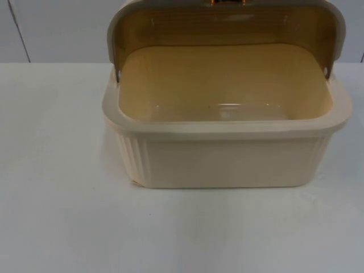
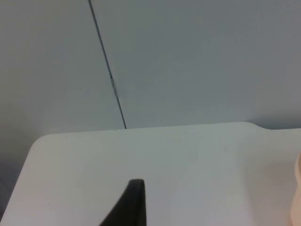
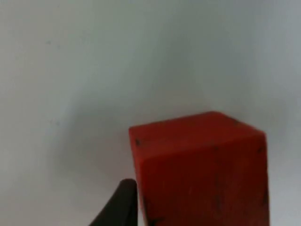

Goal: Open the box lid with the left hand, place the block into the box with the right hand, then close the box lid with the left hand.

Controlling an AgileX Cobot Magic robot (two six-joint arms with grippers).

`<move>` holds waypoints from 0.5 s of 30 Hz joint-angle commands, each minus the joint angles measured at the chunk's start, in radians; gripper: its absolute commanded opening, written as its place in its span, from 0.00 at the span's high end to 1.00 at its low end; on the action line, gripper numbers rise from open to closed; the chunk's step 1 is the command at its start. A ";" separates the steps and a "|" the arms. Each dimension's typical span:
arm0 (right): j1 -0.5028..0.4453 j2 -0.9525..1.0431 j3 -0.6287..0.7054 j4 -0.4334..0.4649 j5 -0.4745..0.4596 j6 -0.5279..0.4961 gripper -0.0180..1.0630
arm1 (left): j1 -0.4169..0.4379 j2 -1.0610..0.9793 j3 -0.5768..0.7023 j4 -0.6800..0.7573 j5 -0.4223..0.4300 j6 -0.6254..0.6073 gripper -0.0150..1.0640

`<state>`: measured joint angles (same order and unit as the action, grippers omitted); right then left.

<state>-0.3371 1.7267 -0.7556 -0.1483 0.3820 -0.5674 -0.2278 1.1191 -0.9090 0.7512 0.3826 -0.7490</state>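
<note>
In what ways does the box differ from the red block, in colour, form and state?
The box is cream, while the block is red. The box is hollow, with ribbed corners and its lid raised open; the block looks like a solid cube with plain, scuffed faces. The box holds nothing yet; the block is beside the right gripper's fingertip.

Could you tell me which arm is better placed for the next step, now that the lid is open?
Right. The box stands with its lid up and nothing inside, and the red block sits right at the right gripper's fingertip.
</note>
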 commanded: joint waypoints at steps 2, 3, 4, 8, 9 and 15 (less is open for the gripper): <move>-0.002 0.012 0.008 -0.002 -0.032 -0.001 0.02 | -0.007 -0.002 -0.006 -0.002 -0.003 -0.001 0.02; -0.002 0.030 0.008 -0.002 -0.034 -0.005 0.02 | -0.007 -0.002 -0.006 -0.002 -0.003 -0.001 0.02; -0.002 0.030 0.008 -0.002 -0.034 -0.005 0.02 | -0.007 -0.002 -0.006 -0.002 -0.003 -0.001 0.02; -0.002 0.056 0.008 0.007 -0.034 -0.012 0.02 | -0.007 0.009 -0.006 -0.002 -0.003 0.000 0.02; -0.002 0.064 0.008 0.033 -0.034 -0.037 0.04 | -0.007 0.017 -0.006 -0.002 -0.003 0.002 0.02; -0.002 0.067 0.008 0.278 -0.024 -0.286 0.22 | -0.007 0.041 -0.006 -0.004 -0.003 0.002 0.02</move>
<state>-0.3371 1.7948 -0.7516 0.0744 0.3568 -0.7933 -0.2278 1.1589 -0.9090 0.7512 0.3826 -0.7482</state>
